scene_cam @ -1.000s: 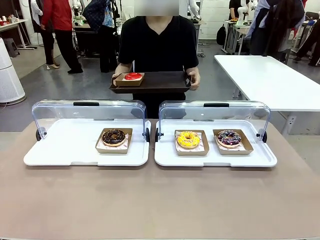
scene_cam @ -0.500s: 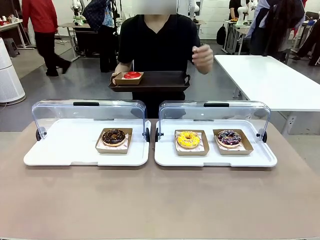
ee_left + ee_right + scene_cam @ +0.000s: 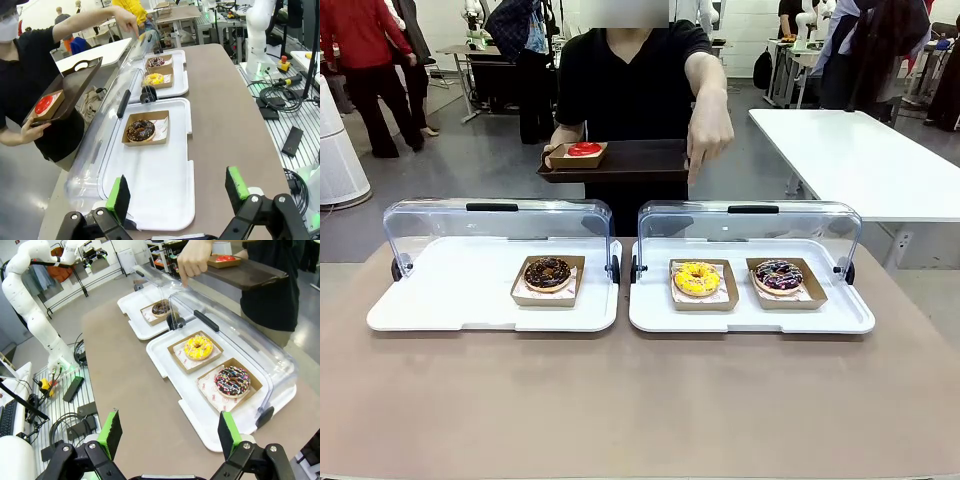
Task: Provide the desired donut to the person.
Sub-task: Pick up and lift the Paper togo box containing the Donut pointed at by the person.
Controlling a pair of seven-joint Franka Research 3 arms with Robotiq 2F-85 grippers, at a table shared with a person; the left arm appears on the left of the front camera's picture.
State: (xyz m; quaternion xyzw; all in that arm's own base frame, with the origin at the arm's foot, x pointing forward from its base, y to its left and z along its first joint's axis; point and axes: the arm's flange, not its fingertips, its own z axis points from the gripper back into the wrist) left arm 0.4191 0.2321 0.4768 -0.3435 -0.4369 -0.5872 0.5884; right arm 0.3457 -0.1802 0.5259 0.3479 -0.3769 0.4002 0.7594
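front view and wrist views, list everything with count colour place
white plastic display trays with clear raised lids: 2, white, side by side on brown table
chocolate-glazed donut in cardboard tray: 1, brown, left display tray
yellow-glazed donut: 1, yellow, right display tray
dark sprinkled donut: 1, dark, beside the yellow one
red-glazed donut: 1, red, on dark rectangular serving tray
person's pointing hand: 1, finger down, near the lids
left claw: 1, black and green, open
right claw: 1, black and green, open
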